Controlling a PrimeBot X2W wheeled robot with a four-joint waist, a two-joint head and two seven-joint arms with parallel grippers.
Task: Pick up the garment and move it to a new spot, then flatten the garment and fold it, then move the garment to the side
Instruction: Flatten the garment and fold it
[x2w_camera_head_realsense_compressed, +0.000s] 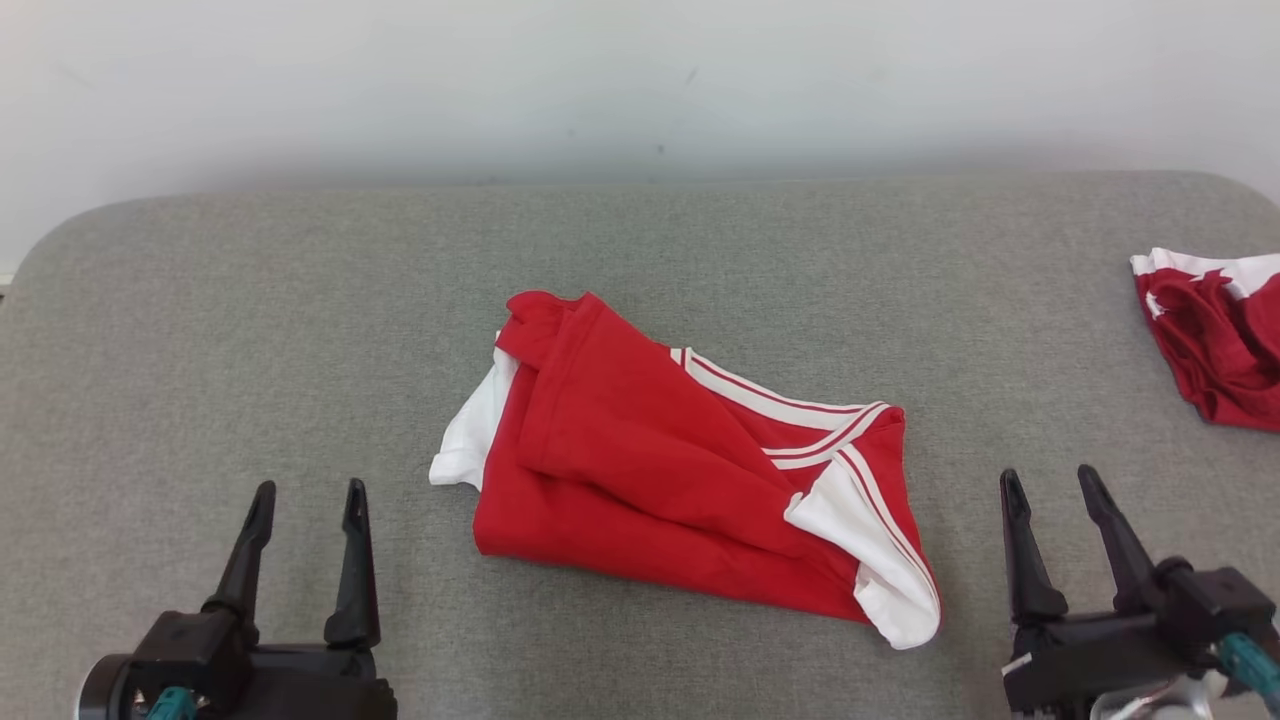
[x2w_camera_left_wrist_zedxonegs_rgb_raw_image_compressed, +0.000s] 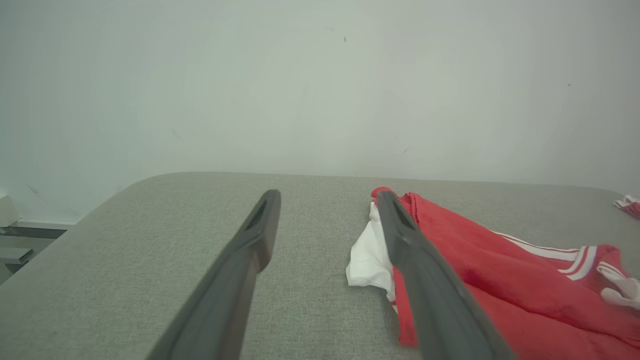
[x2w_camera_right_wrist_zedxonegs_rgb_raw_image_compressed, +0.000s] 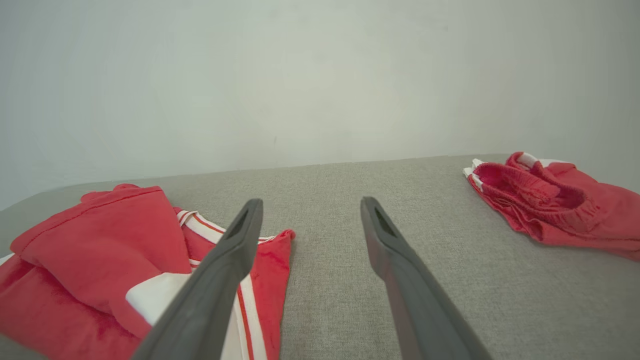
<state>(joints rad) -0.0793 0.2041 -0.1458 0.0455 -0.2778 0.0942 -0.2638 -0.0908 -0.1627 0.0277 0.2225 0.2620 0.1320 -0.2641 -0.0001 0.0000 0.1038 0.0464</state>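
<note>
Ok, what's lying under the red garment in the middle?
The red garment lies crumpled on the grey table; white fabric pokes out beneath its left and right folds. Anything else under the layers is covered.

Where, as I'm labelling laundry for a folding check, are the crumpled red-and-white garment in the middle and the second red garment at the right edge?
crumpled red-and-white garment (x2w_camera_head_realsense_compressed: 640, 470): head view, on its broad red middle panel.
second red garment (x2w_camera_head_realsense_compressed: 1215, 350): head view, on its red folds.

Crumpled red-and-white garment (x2w_camera_head_realsense_compressed: 650, 460), mid-table
</note>
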